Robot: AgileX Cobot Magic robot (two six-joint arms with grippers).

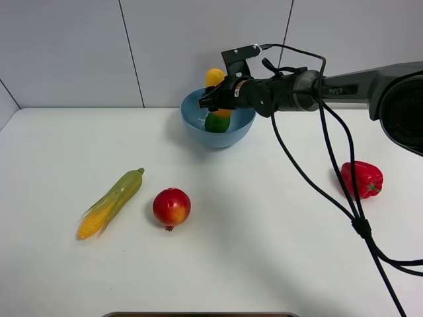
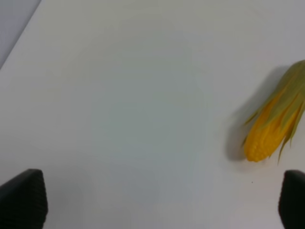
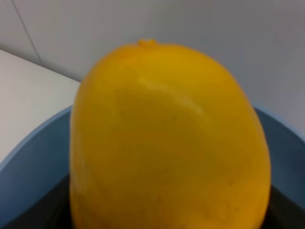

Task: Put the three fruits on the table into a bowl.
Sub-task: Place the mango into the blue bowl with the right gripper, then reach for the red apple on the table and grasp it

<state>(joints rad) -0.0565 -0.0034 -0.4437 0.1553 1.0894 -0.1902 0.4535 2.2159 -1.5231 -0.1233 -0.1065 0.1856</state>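
My right gripper (image 1: pixel 213 98) is shut on the oblong yellow mango (image 1: pixel 214 77) and holds it upright over the light blue bowl (image 1: pixel 196 129) at the back of the table (image 1: pixel 264 251). The mango fills the right wrist view (image 3: pixel 167 143), with the bowl's rim (image 3: pixel 28 162) behind it. The green lime (image 1: pixel 215 123) lies inside the bowl under the mango. The round red fruit with yellow blush (image 1: pixel 172 207) sits on the table at front left. My left gripper (image 2: pixel 157 205) is open and empty above bare table; it does not show in the exterior view.
A green-husked corn cob (image 1: pixel 112 202) lies left of the red fruit and shows in the left wrist view (image 2: pixel 276 124). A glossy red bell pepper (image 1: pixel 361 178) sits at the right. The right arm's cables hang across the right side of the table.
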